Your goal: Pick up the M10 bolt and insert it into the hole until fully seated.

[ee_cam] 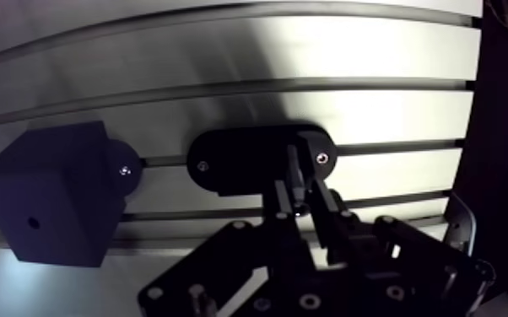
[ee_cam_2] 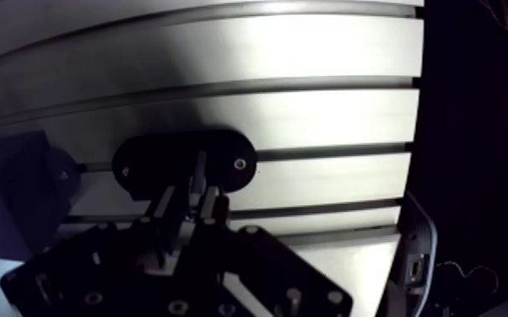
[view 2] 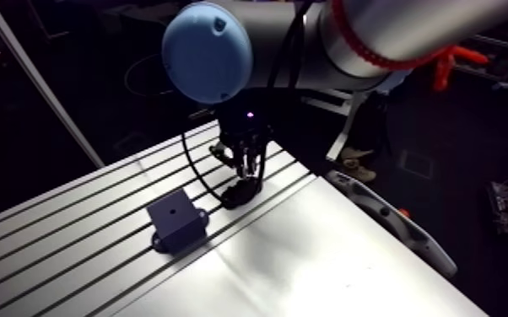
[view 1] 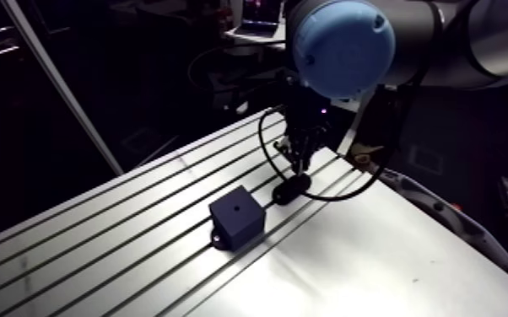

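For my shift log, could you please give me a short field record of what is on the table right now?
table: slotted aluminium
block: dark cube with side tabs, standing on the table
hole: in the block's top face, nothing in it
holder: black oval plate with two screws, beside the block
end effector: low over the holder

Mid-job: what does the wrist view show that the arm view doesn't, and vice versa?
Wrist view only: two screws in the holder. Arm view only: the joint cap above the claw. Both: the claw over the holder, the block with its hole beside it, the slotted table. The bolt is unclear in both.
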